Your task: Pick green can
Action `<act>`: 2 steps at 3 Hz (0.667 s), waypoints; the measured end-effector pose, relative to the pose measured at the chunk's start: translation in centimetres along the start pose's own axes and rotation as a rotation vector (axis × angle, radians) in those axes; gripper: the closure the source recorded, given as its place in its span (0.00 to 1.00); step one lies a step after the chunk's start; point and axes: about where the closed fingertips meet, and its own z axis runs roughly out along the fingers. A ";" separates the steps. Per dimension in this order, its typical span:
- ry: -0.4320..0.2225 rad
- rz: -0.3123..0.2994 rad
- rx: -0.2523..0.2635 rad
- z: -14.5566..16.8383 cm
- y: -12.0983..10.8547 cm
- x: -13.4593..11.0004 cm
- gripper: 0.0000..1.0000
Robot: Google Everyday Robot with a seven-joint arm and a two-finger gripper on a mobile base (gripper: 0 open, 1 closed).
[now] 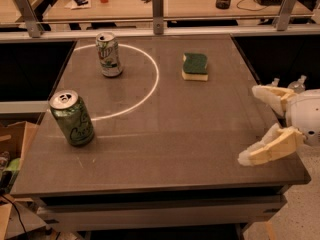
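The two-finger cream-coloured gripper (249, 125) sits at the right edge of the flat grey bench (180, 134), just above its surface. Its jaws are spread wide and hold nothing. The all-green metallic drink can (72, 118) stands upright near the front-left corner of the bench, well apart from the gripper. A whitish-silver can with green lettering (109, 54) stands upright at the rear left. A green-topped yellow sponge (195, 66) lies at the rear centre. A white arc (152, 81) runs between the two cans.

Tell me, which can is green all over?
The front-left can, near the edge; the far can is whitish. The open claw hangs at the table's right edge.
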 end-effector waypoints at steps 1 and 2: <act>0.007 -0.016 -0.053 4.1 1.8 1.4 0.00; -0.056 -0.008 -0.090 7.6 2.0 0.8 0.00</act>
